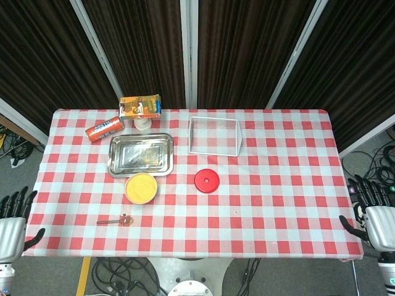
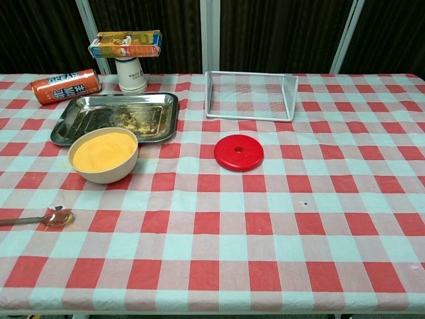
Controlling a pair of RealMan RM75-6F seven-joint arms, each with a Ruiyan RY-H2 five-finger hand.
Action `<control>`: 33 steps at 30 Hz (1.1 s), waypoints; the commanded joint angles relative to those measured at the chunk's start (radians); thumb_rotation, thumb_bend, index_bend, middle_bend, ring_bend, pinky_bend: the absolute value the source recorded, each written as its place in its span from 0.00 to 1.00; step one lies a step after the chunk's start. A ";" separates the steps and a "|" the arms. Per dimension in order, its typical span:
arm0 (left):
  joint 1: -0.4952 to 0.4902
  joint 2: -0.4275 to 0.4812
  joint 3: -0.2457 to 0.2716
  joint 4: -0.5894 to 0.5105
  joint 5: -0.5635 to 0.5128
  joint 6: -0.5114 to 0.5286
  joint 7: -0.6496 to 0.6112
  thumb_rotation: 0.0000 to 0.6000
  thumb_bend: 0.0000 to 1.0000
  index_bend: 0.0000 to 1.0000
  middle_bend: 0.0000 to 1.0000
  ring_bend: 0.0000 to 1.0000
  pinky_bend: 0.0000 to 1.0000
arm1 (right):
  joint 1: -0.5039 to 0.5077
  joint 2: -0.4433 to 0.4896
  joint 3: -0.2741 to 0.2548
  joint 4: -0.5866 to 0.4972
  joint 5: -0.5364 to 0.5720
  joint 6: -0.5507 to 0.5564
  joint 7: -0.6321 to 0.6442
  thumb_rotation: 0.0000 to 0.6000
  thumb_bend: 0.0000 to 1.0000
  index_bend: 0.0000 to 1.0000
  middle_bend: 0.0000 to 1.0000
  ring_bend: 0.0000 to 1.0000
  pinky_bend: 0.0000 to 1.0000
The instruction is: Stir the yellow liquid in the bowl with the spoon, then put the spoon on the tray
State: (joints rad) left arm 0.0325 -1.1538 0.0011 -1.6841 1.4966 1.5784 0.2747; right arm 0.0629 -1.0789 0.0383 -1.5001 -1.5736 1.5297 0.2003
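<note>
The left hand (image 1: 12, 223) hangs off the table's left edge, fingers apart and pointing up, holding nothing. The right hand (image 1: 376, 217) sits off the right edge at about 4 o'clock from the table's middle, also spread and empty. Neither shows in the chest view.

The spoon (image 2: 41, 218) lies flat on the cloth near the front edge, at 7 o'clock from the bowl (image 2: 104, 155). Its long axis runs left to right: the handle points toward 9 o'clock, the scoop toward 3 o'clock. The scoop looks glossy, perhaps wet, though it is too small to be sure.

The bowl is round and cream-coloured, filled with smooth yellow liquid. Just behind it at 12 o'clock lies the tray (image 2: 80, 110), a shiny rectangular metal pan with a raised rim and yellowish smears inside.

Open checked cloth stretches from the spoon rightward along the front edge. A red disc (image 2: 238, 152) lies at 3 o'clock from the bowl, well apart. Behind the disc stands a white wire basket (image 2: 250, 97). An orange can (image 2: 66, 86) lies on its side at 10 o'clock from the tray, beside a white cup (image 2: 131, 75) with a carton (image 2: 126, 44) balanced across it.
</note>
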 commanded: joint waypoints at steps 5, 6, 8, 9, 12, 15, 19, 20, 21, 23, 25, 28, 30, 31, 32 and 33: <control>-0.032 0.004 -0.006 0.009 0.005 -0.048 -0.013 1.00 0.24 0.12 0.09 0.08 0.10 | 0.001 0.000 0.002 0.007 -0.001 0.001 0.008 1.00 0.20 0.00 0.00 0.00 0.00; -0.040 0.002 -0.009 0.013 0.006 -0.056 -0.018 1.00 0.24 0.13 0.09 0.08 0.10 | 0.002 0.001 0.002 0.006 -0.002 0.000 0.007 1.00 0.20 0.00 0.00 0.00 0.00; -0.059 -0.004 -0.017 0.024 0.013 -0.075 -0.024 1.00 0.24 0.15 0.10 0.08 0.10 | 0.005 0.003 0.004 0.004 -0.003 -0.002 0.002 1.00 0.20 0.00 0.00 0.00 0.00; -0.068 -0.010 -0.021 0.032 0.020 -0.081 -0.028 1.00 0.24 0.18 0.14 0.10 0.12 | 0.006 0.003 0.005 0.002 -0.002 -0.003 0.000 1.00 0.20 0.00 0.00 0.00 0.00; -0.106 -0.027 -0.028 0.057 0.031 -0.125 -0.056 1.00 0.23 0.29 0.29 0.22 0.26 | 0.012 0.006 0.009 -0.005 0.001 -0.011 -0.009 1.00 0.20 0.00 0.00 0.00 0.00; -0.150 -0.040 -0.031 0.071 0.020 -0.201 -0.069 1.00 0.23 0.39 0.45 0.39 0.50 | 0.018 0.007 0.011 -0.013 0.004 -0.021 -0.019 1.00 0.20 0.00 0.00 0.00 0.00; -0.204 -0.075 -0.032 0.085 -0.008 -0.300 -0.065 1.00 0.23 0.46 0.61 0.58 0.73 | 0.023 0.009 0.013 -0.020 0.016 -0.035 -0.030 1.00 0.20 0.00 0.00 0.00 0.00; -0.214 -0.086 -0.032 0.091 -0.017 -0.320 -0.067 1.00 0.23 0.47 0.65 0.62 0.77 | 0.024 0.009 0.014 -0.022 0.018 -0.037 -0.033 1.00 0.20 0.00 0.00 0.00 0.00; -0.224 -0.097 -0.031 0.098 -0.024 -0.341 -0.069 1.00 0.23 0.49 0.69 0.66 0.81 | 0.025 0.010 0.014 -0.024 0.020 -0.039 -0.035 1.00 0.20 0.00 0.00 0.00 0.00; -0.246 -0.123 -0.029 0.114 -0.045 -0.388 -0.076 1.00 0.23 0.52 0.74 0.72 0.86 | 0.027 0.010 0.016 -0.027 0.022 -0.044 -0.040 1.00 0.20 0.00 0.00 0.00 0.00; -0.266 -0.147 -0.029 0.131 -0.068 -0.431 -0.074 1.00 0.23 0.54 0.78 0.76 0.90 | 0.029 0.011 0.017 -0.029 0.025 -0.048 -0.044 1.00 0.20 0.00 0.00 0.00 0.00; -0.287 -0.182 -0.029 0.149 -0.106 -0.479 -0.062 1.00 0.23 0.55 0.80 0.79 0.92 | 0.032 0.011 0.018 -0.030 0.028 -0.052 -0.045 1.00 0.20 0.00 0.00 0.00 0.00; -0.299 -0.198 -0.032 0.156 -0.130 -0.505 -0.057 1.00 0.23 0.55 0.81 0.80 0.92 | 0.033 0.011 0.018 -0.029 0.031 -0.055 -0.045 1.00 0.20 0.00 0.00 0.00 0.00; -0.305 -0.209 -0.033 0.158 -0.146 -0.517 -0.055 1.00 0.23 0.56 0.82 0.81 0.93 | 0.033 0.010 0.018 -0.028 0.032 -0.057 -0.045 1.00 0.20 0.00 0.00 0.00 0.00; -0.308 -0.217 -0.033 0.161 -0.155 -0.524 -0.052 1.00 0.24 0.56 0.82 0.82 0.93 | 0.034 0.010 0.018 -0.027 0.033 -0.059 -0.045 1.00 0.20 0.00 0.00 0.00 0.00; -0.312 -0.225 -0.033 0.165 -0.163 -0.531 -0.049 1.00 0.24 0.57 0.84 0.84 0.93 | 0.035 0.010 0.018 -0.027 0.035 -0.061 -0.044 1.00 0.20 0.00 0.00 0.00 0.00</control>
State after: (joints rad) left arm -0.2704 -1.3670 -0.0307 -1.5271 1.3459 1.0589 0.2196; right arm 0.0972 -1.0692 0.0568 -1.5269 -1.5393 1.4691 0.1558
